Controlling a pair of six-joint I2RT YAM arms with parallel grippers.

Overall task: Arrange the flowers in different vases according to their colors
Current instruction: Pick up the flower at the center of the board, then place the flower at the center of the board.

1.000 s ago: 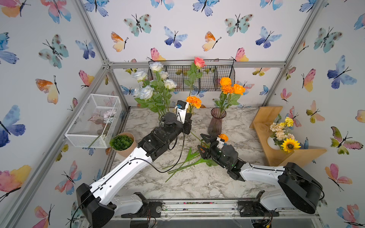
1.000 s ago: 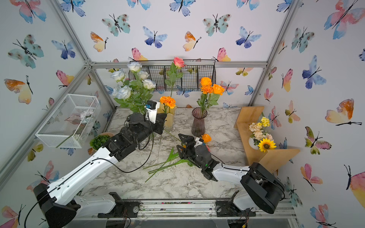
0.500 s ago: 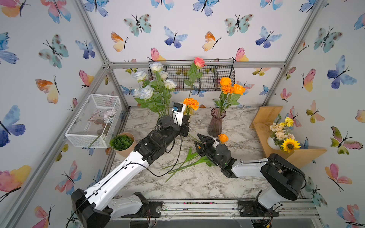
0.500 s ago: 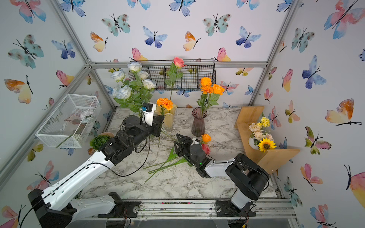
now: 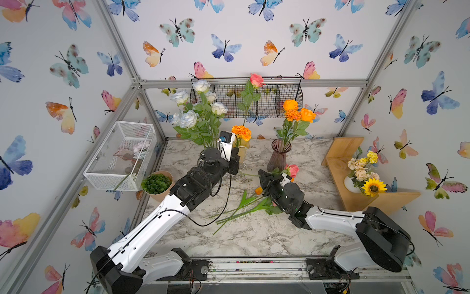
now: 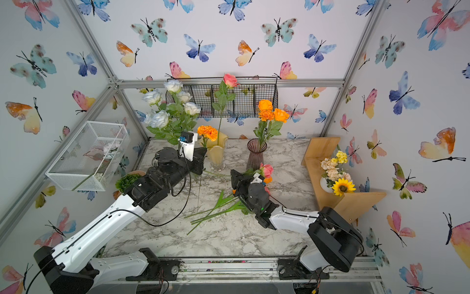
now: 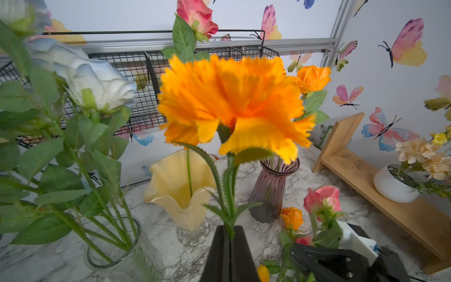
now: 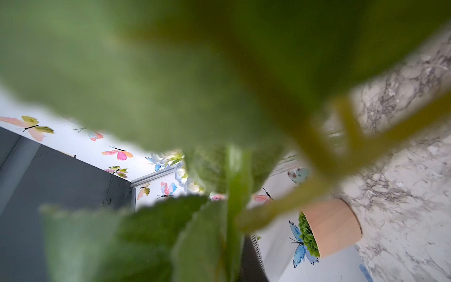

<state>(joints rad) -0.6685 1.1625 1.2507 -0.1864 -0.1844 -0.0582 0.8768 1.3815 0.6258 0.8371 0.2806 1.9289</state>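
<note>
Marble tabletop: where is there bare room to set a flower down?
Bare: the near strip between the loose stems and the front rail, and the patch between the purple vase and wooden shelf. Crowded: back left around the clear vase, yellow vase and left gripper; centre under the right gripper.

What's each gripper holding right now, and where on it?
Left gripper: orange marigold, pinched on its stem just below the leaves. Right gripper: shut, apparently on the pink rose stem among its leaves; the exact contact is hidden.

No readable text, no labels, brand names, numbers or signs legible anywhere in view
</note>
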